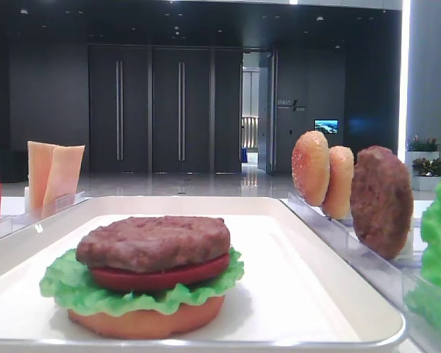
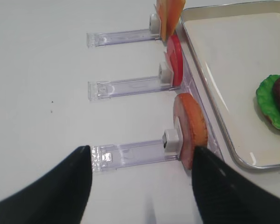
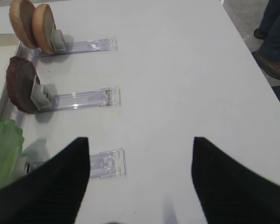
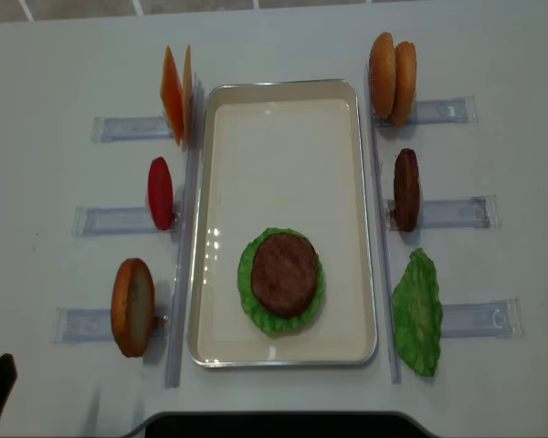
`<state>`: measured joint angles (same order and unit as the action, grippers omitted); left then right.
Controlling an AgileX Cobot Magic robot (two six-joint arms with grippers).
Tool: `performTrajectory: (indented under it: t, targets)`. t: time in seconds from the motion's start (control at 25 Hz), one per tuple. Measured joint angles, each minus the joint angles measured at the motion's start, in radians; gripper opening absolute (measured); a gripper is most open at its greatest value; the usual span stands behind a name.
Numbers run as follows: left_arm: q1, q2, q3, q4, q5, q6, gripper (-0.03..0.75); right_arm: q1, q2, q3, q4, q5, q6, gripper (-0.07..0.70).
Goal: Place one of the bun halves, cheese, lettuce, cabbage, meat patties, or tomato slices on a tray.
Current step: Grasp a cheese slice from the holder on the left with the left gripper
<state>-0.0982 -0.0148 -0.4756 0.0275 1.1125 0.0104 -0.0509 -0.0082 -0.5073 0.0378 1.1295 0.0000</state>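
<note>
Tray [image 4: 283,109]: white, in the middle of the table [image 4: 493,55], long side running from the far edge to the near edge.
Stack on the tray: toward the tray's near end, a flat bun half [image 1: 147,320] at the bottom, then lettuce [image 1: 66,287], a tomato slice [image 1: 158,276] and a meat patty [image 1: 154,243] on top.
Cheese [image 4: 173,94]: two slices upright in the clear rack [image 4: 128,128] by the tray's far left corner.
Spare tomato slice [image 4: 160,192]: on edge in the middle left rack, just beside the tray's left rim.
Spare bun half [image 4: 132,306]: on edge in the near left rack.
Right side: two bun halves [image 4: 392,71] by the far right corner, a patty [image 4: 405,189] in the middle rack, a lettuce leaf [image 4: 418,313] at the near rack.
Left gripper [image 2: 142,184]: jaws spread wide, nothing between them, above the near left rack, both fingers well clear of the bun half there.
Right gripper [image 3: 140,179]: jaws wide apart, holding nothing, over bare table by the near right rack.
Far right table edge: a person's legs [image 3: 275,32].
</note>
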Motion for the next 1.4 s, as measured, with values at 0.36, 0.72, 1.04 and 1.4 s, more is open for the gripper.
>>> performTrajectory:
  t: [0.36,0.72,1.04,1.4]
  targets:
    - [0.0,0.0,0.0,0.0,0.0,0.0,0.513,0.0,0.0,0.0,-0.001,0.0,0.0,0.447]
    - [0.0,0.002,0.0,0.0,0.0,-0.016,0.513,0.0,0.0,0.0,-0.001,0.0,0.0,0.447]
    - [0.0,0.188,-0.069,0.0,0.022,-0.092,0.513,0.0,0.0,0.0,-0.001,0.0,0.0,0.447]
    - [0.0,0.568,-0.248,-0.001,0.085,-0.127,0.513,0.0,0.0,0.0,-0.001,0.001,0.0,0.447]
